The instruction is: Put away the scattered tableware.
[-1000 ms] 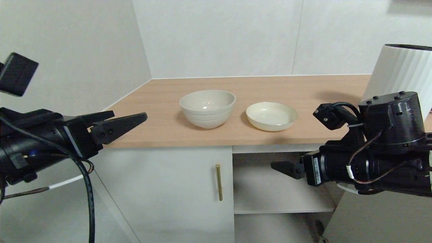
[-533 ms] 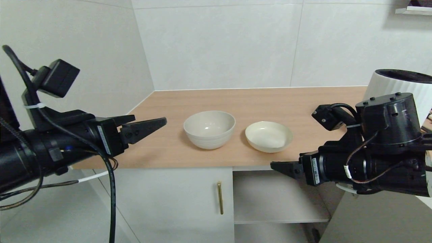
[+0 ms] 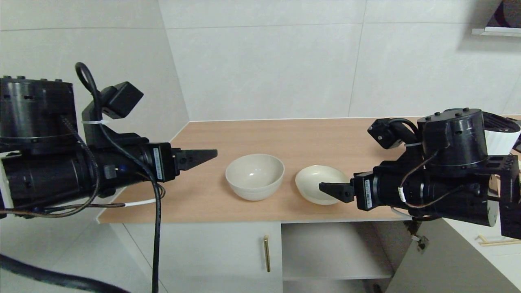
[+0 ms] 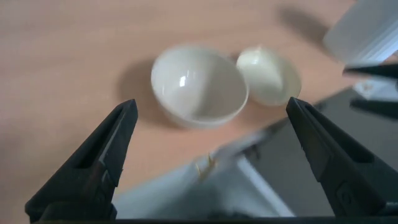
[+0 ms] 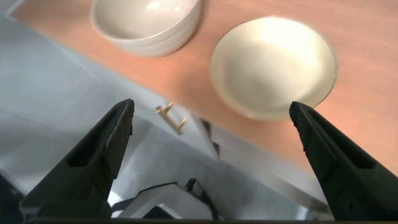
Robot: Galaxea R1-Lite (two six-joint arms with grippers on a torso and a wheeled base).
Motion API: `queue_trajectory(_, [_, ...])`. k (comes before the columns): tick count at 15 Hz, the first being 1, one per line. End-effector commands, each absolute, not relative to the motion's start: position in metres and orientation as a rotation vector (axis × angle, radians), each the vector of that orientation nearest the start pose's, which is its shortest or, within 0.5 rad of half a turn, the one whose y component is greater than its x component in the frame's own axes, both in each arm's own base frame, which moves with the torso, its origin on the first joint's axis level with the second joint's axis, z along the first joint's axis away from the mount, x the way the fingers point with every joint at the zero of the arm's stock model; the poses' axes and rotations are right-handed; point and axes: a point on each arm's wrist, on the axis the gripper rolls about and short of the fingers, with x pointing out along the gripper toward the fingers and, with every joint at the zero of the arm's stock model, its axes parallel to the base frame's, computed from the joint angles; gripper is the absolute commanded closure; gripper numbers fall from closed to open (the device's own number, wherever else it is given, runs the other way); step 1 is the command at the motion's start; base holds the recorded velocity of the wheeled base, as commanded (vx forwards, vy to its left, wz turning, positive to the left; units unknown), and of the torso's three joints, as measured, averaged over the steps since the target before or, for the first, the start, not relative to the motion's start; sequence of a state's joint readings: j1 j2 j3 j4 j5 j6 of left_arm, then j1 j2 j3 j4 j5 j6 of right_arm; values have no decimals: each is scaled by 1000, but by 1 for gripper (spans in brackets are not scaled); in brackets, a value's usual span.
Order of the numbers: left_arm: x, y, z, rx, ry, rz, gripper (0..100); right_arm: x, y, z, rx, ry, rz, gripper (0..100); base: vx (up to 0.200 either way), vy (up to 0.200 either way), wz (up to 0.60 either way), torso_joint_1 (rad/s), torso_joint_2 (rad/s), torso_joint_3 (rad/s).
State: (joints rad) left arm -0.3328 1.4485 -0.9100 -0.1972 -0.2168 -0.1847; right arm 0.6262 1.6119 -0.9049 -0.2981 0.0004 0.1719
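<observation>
Currently your left gripper (image 4: 210,104) wide open, left of bowl (image 3: 255,176); right gripper (image 5: 210,107) wide open by dish (image 3: 313,179); both near counter (image 3: 325,138) front edge.

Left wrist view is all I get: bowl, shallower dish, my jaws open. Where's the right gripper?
Observer: In the head view the right gripper hangs by the front edge of the counter, right at the shallow dish. I can't judge whether they touch.
Operator: Open or shut?
Observer: Open. In the right wrist view its jaws stand wide apart.
Operator: Storage below?
Observer: Under the counter, an open compartment sits beside a closed door with a brass handle.
</observation>
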Motion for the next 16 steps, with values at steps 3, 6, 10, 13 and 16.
queue_trajectory(3, [237, -90, 239, -171, 548, -496, 0, 246, 174, 199, 31, 451, 541, 0, 0, 0, 0, 15, -24, -14])
queue_trajectory(6, [250, -99, 236, -271, 616, -469, 0, 254, 174, 212, 105, 529, 469, 0, 0, 0, 0, 0, 0, 0])
queue_trajectory(10, [283, -112, 222, -464, 745, -379, 0, 291, 174, 206, 204, 618, 287, 0, 0, 0, 0, 0, 0, 0])
queue_trajectory(13, [308, -121, 202, -547, 814, -315, 0, 315, 173, 189, 191, 629, 187, 0, 0, 0, 0, 0, 0, 0])
queue_trajectory(16, [324, -127, 189, -603, 854, -273, 0, 318, 171, 189, 198, 624, 177, 0, 0, 0, 0, 0, 0, 0])
